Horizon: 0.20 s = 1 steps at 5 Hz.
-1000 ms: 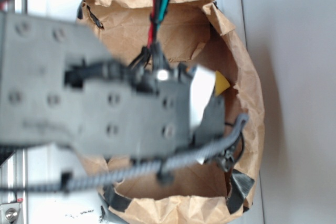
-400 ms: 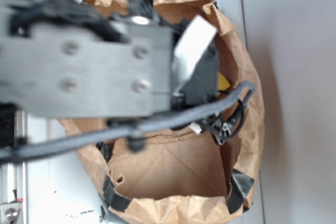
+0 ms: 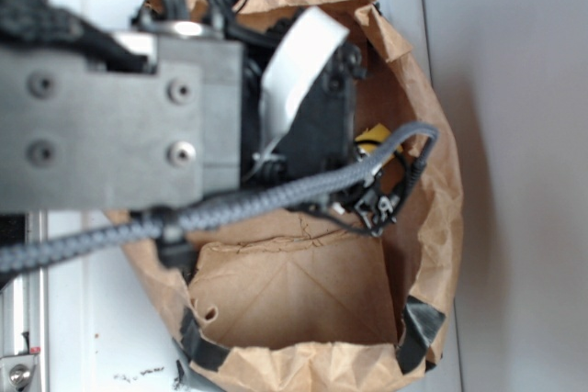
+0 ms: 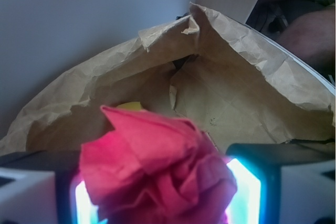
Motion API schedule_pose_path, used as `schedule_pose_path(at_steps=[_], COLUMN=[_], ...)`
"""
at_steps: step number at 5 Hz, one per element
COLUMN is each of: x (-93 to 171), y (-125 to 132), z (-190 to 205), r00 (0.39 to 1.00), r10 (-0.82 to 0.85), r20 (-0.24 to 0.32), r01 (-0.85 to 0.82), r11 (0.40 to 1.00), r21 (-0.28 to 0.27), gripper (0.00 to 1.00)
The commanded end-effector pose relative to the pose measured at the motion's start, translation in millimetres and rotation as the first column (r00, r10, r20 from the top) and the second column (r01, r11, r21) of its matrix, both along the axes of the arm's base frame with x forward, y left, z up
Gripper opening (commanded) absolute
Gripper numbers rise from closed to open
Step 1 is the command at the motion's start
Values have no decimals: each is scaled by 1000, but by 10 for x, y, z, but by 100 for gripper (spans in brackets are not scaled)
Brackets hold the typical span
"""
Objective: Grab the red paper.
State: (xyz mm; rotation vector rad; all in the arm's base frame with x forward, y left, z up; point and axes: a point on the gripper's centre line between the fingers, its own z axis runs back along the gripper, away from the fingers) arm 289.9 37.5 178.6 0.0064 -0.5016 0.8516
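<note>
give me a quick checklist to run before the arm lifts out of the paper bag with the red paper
1. Red paper sits between the two lit fingers in the wrist view: ok.
2. Fingers actually pinching the paper: cannot tell; the contact is hidden behind the ball.
3. Only the red paper in the grip: ok; just a yellow sliver shows behind it, apart from the fingers.
4. Paper bag wall clear of the gripper: ok in the wrist view; the brown wall stands behind the ball.
5. Cable free of the bag rim: cannot tell; it crosses over the bag's opening in the exterior view.
6. Grip visible from outside: not ok; the arm hides it.
</note>
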Motion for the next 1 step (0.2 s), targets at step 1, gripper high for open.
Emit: schedule_pose_path(at_steps=[1], x=[22], y=[38], z=[166], r00=[999], r10=[1], r20=[49], r01=[-1], r11=[1000], r21=[0], gripper=[0])
